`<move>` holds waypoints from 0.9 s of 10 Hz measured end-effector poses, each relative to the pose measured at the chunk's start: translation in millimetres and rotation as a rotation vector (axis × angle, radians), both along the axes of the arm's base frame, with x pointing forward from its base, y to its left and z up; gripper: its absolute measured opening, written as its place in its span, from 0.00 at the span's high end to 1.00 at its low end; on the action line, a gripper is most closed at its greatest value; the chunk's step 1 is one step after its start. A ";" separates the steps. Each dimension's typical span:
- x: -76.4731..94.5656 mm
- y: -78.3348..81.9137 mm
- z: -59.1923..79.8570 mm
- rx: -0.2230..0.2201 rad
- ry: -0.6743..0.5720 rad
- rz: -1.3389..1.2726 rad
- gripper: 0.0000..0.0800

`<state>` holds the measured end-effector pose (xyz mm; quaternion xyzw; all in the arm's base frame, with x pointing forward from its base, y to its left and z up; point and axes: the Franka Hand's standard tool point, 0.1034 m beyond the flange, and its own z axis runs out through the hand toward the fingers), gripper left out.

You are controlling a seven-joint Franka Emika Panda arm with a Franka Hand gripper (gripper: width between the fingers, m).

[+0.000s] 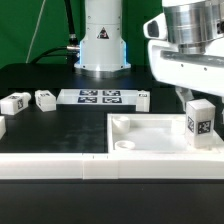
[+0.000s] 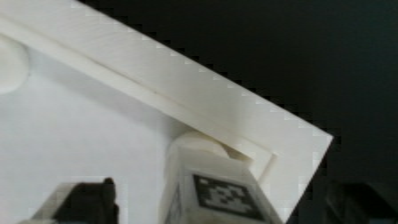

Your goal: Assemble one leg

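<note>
A leg (image 1: pixel 200 121), a small white block with a black-and-white tag, stands upright at the corner of the large white panel (image 1: pixel 150 135) on the exterior view's right. My gripper (image 1: pixel 196 100) hangs right over it. In the wrist view the leg (image 2: pixel 217 188) stands by the panel's raised rim (image 2: pixel 196 95), between my two dark fingers (image 2: pixel 89 203). A gap shows on each side of the leg, so the gripper (image 2: pixel 222 208) is open around it. The leg's foot is hidden.
Two more legs (image 1: pixel 16 102) (image 1: pixel 46 98) lie at the exterior view's left, and a third (image 1: pixel 2 126) is cut by the edge. The marker board (image 1: pixel 100 97) lies in front of the robot base (image 1: pixel 102 40). A white rail (image 1: pixel 90 166) runs along the front.
</note>
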<state>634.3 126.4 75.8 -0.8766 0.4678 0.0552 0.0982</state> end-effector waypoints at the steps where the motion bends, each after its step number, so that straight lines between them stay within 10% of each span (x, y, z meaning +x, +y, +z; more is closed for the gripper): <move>1: 0.1 -2.5 0.1 -0.001 -0.024 0.120 0.24; 9: 3.2 -4.1 2.7 -0.076 -0.157 1.143 0.19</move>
